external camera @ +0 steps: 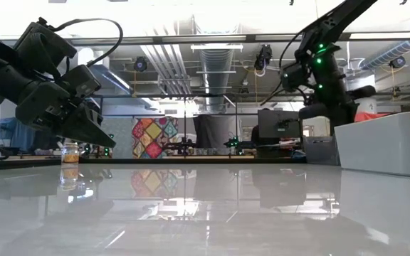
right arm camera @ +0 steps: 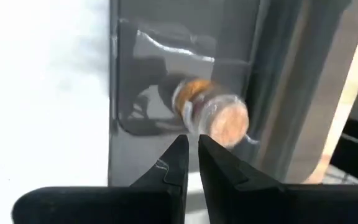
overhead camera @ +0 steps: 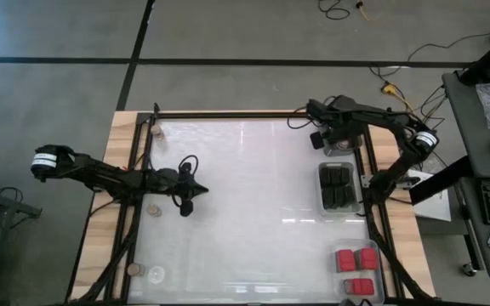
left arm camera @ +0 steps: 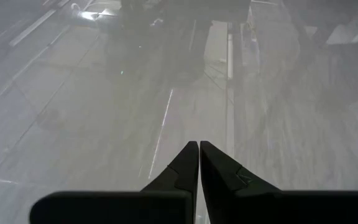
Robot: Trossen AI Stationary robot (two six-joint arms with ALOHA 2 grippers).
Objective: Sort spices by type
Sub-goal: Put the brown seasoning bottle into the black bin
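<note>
High view: left gripper (overhead camera: pixel 185 206) hangs over the table's (overhead camera: pixel 245 187) left half, near a small jar (overhead camera: pixel 153 210); right gripper (overhead camera: pixel 320 140) sits at the far right by a clear tray (overhead camera: pixel 339 150), with dark blocks (overhead camera: pixel 337 186) and red blocks (overhead camera: pixel 356 259) in trays down the right edge. Left wrist view: fingers (left arm camera: pixel 185 168) pressed together, holding nothing. Right wrist view: fingers (right arm camera: pixel 219 165) nearly touching and empty, a brown-topped jar (right arm camera: pixel 211 114) lying tipped in the tray just beyond them.
</note>
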